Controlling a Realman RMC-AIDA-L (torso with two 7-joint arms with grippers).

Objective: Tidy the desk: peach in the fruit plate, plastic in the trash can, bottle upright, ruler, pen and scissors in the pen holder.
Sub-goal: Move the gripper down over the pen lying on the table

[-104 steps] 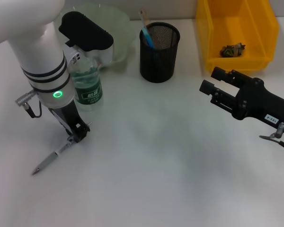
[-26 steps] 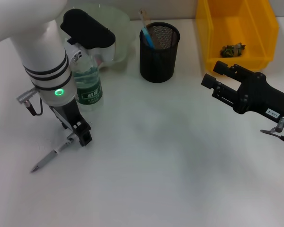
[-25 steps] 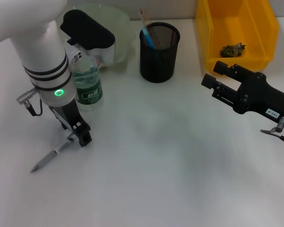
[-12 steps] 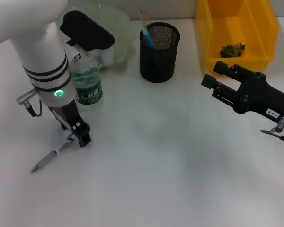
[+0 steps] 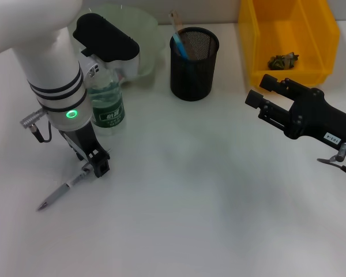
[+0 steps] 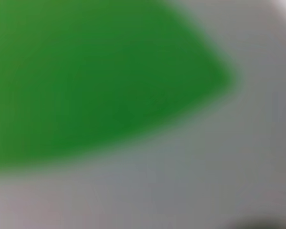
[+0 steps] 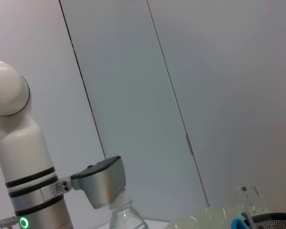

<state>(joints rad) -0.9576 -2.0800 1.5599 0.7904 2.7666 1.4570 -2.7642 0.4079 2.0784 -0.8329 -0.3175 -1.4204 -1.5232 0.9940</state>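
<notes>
On the white bench (image 5: 207, 196) the black wire-mesh pen holder (image 5: 194, 56) stands at the far middle, holding a blue-handled tool (image 5: 179, 41) that leans against its left wall with a pale tip rising above the rim. To its right the yellow plastic bin (image 5: 288, 40) holds a small crumpled dark scrap of plastic (image 5: 283, 60) on its floor. Far left, the pale green translucent fruit plate (image 5: 139, 29) sits partly hidden behind the left arm, so I cannot tell what lies in it. Just in front of it the clear plastic bottle with a green label (image 5: 108, 108) stands upright; the right wrist view shows its top (image 7: 128, 220) beneath the arm's grey camera housing. The left claw (image 5: 95, 167) is down at the bench on the near left, its dark fingers part open around the upper end of the slim grey pen (image 5: 60, 194), which slants away toward the near left with its tip on the bench. The left wrist view is filled by a blurred green shape and tells nothing more. The right claw (image 5: 259, 98) hovers at mid right, near the yellow bin, its two fingers spread apart and holding nothing
</notes>
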